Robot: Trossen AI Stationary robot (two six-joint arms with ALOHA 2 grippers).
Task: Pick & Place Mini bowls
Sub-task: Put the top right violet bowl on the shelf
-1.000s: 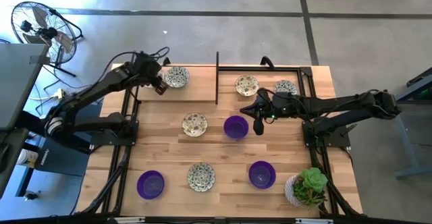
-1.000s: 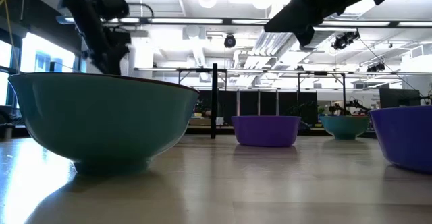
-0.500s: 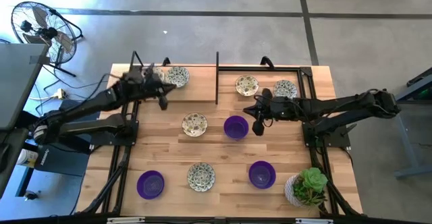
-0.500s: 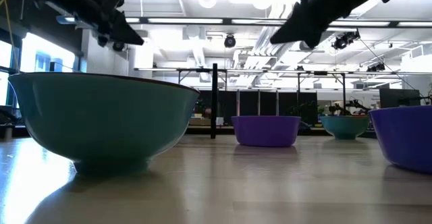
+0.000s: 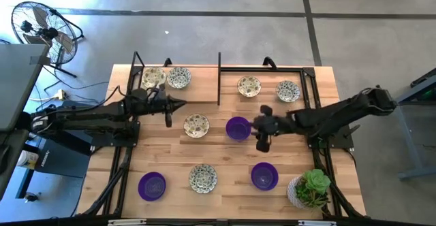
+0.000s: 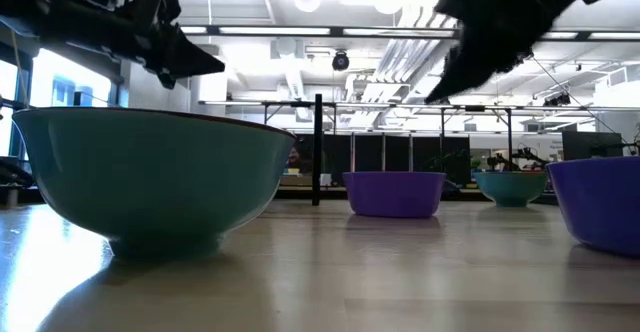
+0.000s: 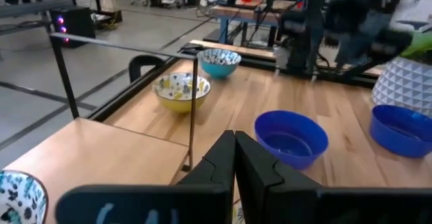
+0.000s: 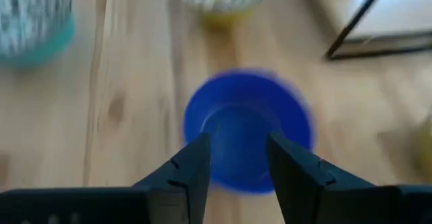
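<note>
Hovering with fingers apart, the right gripper faces a purple bowl just ahead. The left gripper, fingers together, points toward that bowl.

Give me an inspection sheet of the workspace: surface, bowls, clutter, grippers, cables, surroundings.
Surface: wooden table, black frame.
Job's things: six speckled bowls, three purple bowls, all upright and apart.
Clutter: potted plant at a front corner.
Grippers: left gripper shut, empty, near a speckled bowl; right gripper open, facing a purple bowl.
Cables: on the floor left of the table.
Surroundings: fan on grey floor.
</note>
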